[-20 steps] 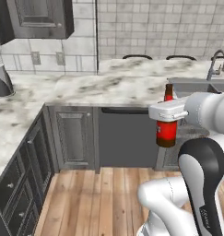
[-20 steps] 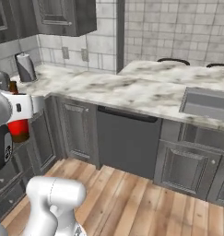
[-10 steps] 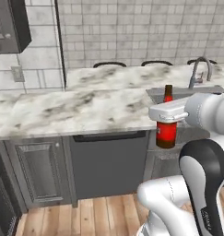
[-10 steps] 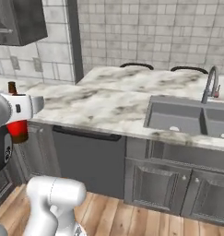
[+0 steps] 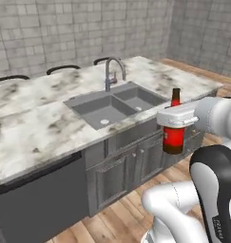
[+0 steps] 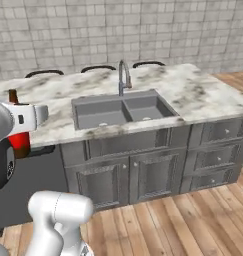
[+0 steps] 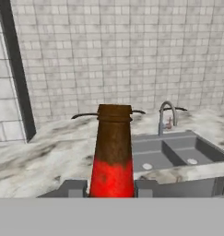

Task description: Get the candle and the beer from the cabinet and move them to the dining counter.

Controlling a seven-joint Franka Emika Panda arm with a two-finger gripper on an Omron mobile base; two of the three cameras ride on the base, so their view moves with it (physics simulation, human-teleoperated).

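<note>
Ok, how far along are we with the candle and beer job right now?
Done: the beer is out of the cabinet, upright in the gripper, which is shut on it. In hand: carrying it, facing the dining counter by its sink. Left: it hangs in front of the counter edge, not yet set down. I can't see the candle on the counter, so fetching it looks still to do.

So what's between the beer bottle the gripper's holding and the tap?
In the hand view, bare marble of the dining counter, then the sink's near basin, lie between the beer and the tap.
</note>
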